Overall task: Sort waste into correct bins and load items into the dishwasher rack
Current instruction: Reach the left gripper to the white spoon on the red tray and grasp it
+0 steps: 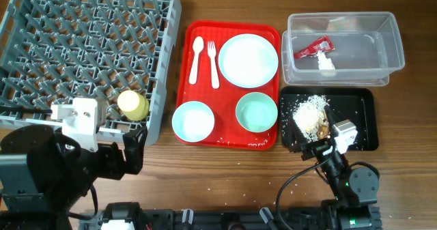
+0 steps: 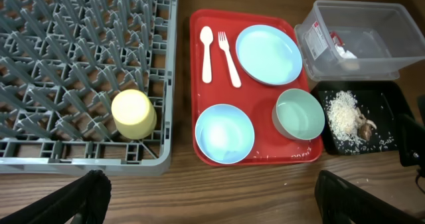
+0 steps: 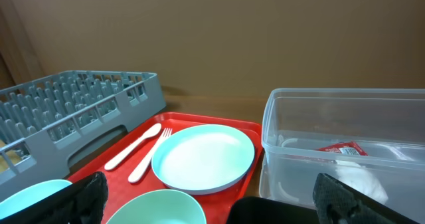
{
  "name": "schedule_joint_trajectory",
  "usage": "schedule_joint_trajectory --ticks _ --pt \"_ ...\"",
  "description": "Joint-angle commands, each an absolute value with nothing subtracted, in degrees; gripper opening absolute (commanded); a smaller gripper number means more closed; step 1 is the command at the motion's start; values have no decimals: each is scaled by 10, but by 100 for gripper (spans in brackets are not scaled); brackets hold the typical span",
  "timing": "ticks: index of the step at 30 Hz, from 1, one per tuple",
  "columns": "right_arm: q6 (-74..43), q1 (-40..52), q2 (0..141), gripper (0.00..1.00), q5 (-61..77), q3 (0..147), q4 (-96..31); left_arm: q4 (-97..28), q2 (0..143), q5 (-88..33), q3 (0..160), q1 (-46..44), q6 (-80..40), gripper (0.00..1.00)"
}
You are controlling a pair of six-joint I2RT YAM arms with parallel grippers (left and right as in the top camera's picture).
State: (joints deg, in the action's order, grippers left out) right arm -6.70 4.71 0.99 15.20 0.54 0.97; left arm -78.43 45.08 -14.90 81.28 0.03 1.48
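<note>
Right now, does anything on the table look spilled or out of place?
Yes. A few white crumbs lie on the front edge of the red tray, outside the black tray that holds the food scraps. Nothing looks damaged.

Brown wood-grain surface (image 1: 225, 175), medium tone, grain running 9 to 3 o'clock, with a bare strip along 6 o'clock. Right wrist view: plain flat brown wall panel (image 3: 212, 31) across 12 o'clock, slanted seam near 10 o'clock. Light even and soft, shadows faint.
</note>
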Motion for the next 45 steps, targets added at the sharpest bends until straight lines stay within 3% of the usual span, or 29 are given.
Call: schedule_joint_trajectory --ticks 1,3,5,9,13,14,15,17,20,26,27,29,33,35,39,43,45 --pt "-62 44 3 100 150 3 14 -765 449 -192 814 -3 25 100" --pt "-62 44 3 100 150 3 14 -738 449 -334 814 -3 25 100" --pt "-62 44 3 100 150 3 14 -681 472 -404 813 -3 -23 100" --pt "-62 44 3 100 150 3 14 -692 634 -218 813 -66 -146 100" --pt "-62 44 3 100 150 3 14 -585 822 -233 813 -209 -140 100" --pt "-61 44 3 100 150 3 14 -559 847 -219 813 -219 -143 100" --pt "-62 44 3 100 150 3 14 -515 894 -136 813 -234 -165 93" --pt "-62 44 3 100 150 3 14 -469 961 -7 813 -239 -185 90" --pt "-62 44 3 100 150 3 14 -410 1059 29 813 -229 -182 90" --pt "-62 44 3 100 150 3 14 -298 1145 36 813 -205 -120 49" --pt "-62 44 3 100 150 3 14 -287 1155 36 813 -202 -120 47" --pt "-62 44 3 100 150 3 14 -258 1178 38 813 -201 -119 55" --pt "-62 44 3 99 150 3 14 -218 1221 37 813 -201 -120 52" --pt "-62 44 3 100 150 3 14 -212 1232 37 813 -201 -120 45" --pt "-62 44 3 100 150 3 14 -224 1236 37 812 -201 -120 19" --pt "-62 44 3 100 150 3 14 -254 1230 32 812 -201 -124 9" --pt "-62 44 3 100 150 3 14 -267 1206 31 813 -201 -124 10"
